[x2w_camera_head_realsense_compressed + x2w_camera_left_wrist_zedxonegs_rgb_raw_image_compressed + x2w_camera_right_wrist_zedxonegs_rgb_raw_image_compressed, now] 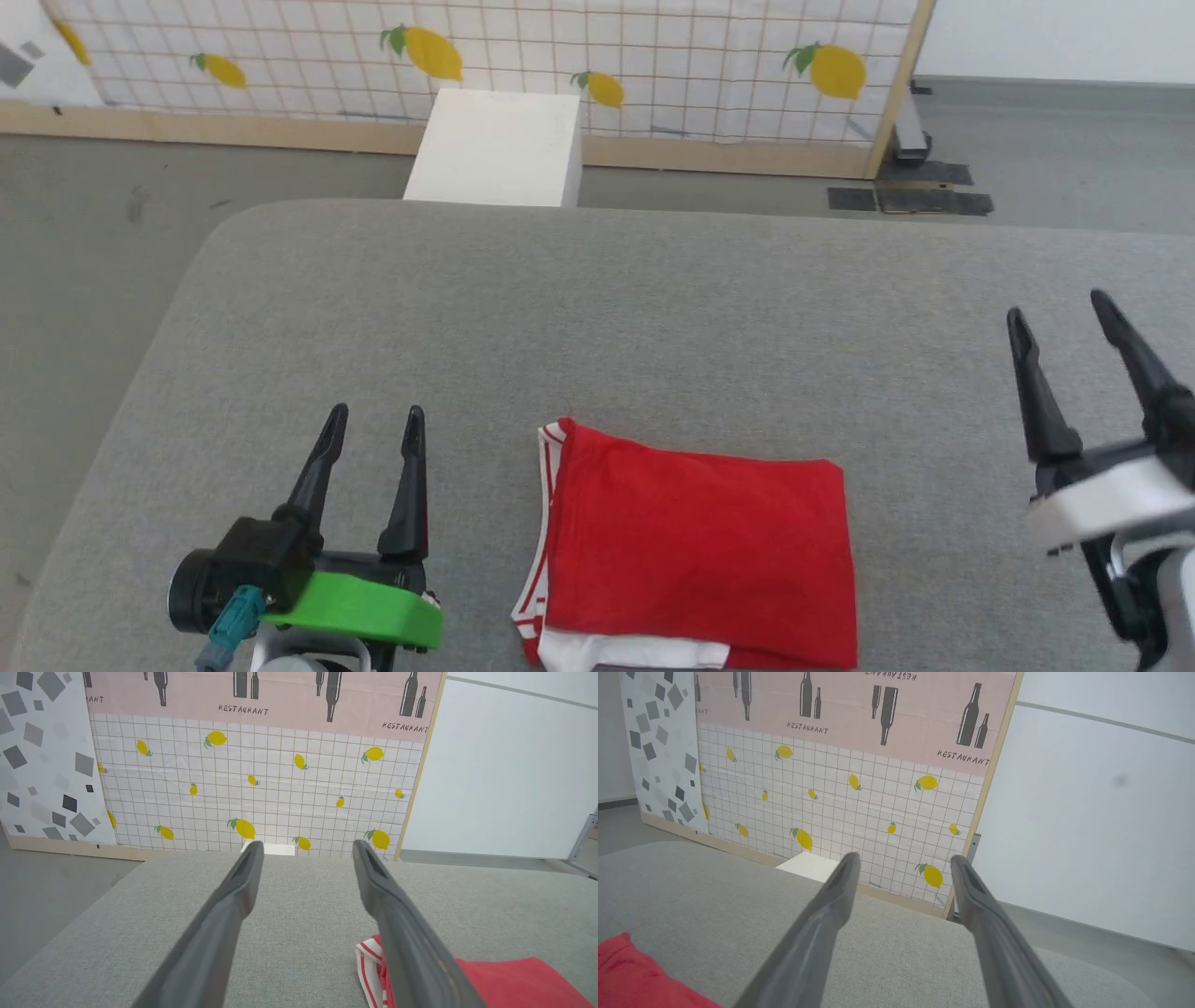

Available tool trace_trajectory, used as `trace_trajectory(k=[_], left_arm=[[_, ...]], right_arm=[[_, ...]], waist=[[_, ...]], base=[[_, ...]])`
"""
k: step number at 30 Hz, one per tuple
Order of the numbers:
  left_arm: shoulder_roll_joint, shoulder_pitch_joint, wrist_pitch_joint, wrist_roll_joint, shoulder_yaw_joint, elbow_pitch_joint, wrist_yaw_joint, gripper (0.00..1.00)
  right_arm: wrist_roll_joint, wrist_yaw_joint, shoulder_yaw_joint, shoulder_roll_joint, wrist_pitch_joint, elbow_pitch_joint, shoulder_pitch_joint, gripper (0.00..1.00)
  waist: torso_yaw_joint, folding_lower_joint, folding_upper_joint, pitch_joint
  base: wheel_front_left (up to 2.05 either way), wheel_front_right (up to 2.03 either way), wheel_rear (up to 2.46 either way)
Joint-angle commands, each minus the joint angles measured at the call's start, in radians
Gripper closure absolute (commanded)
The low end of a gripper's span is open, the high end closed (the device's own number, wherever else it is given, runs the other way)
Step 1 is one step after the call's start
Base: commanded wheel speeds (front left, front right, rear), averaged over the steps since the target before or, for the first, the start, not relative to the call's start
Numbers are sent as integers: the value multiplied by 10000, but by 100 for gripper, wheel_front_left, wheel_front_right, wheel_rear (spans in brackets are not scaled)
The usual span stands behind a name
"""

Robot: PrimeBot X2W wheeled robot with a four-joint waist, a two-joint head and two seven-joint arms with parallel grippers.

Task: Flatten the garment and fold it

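Grey cloth-covered tabletop [597, 308] across most of the head view, rounded off at its upper-left corner. At lower centre of that frame, the garment [695, 551]: red, folded into a compact near-square stack, lying flat on the grey surface. White trim with thin red stripes peeking out along its left edge, a strip of white along its bottom edge. No lettering or number on the upward face. At lower right of the left wrist view, the garment [514, 982] once more; at lower left of the right wrist view, one red corner of it.

Just left of the fold, at lower left of the head view, left gripper [376, 411], fingers spread apart, pinching nothing, clear of the cloth. At far right of the frame, well apart from the fold, right gripper [1057, 306], fingers likewise spread and empty.

Beyond the table, at top centre, white box [495, 145] on the floor, and behind it a gridded screen [653, 56] printed with lemons.

By the look of things, flattening and folding as good as finished, both grippers off the cloth. Next move, if any: a check of the edges, perhaps a light press on the loose white strip at the bottom, without dragging the top layer and undoing the fold.
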Motion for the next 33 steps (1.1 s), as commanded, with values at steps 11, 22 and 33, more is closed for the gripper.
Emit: trace_trajectory(k=[11, 22, 33], left_arm=[[123, 308, -36, -160, -296, 557, -38, 0], [173, 220, -36, -158, -345, 749, -38, 0], [151, -7, -36, -132, -445, 682, -38, 0]], right_arm=[[-1021, -15, -1036, 1900, -493, -997, 2259, 0], [-1410, -15, -1015, 2045, -449, -1173, 2662, 0], [658, -15, 162, 1710, 1404, -950, 2616, 0]], waist=[[-431, 0, 12, -134], [-320, 0, 12, -14], [-151, 0, 12, 370]], base=[[0, 0, 0], [0, 0, 0], [0, 0, 0]])
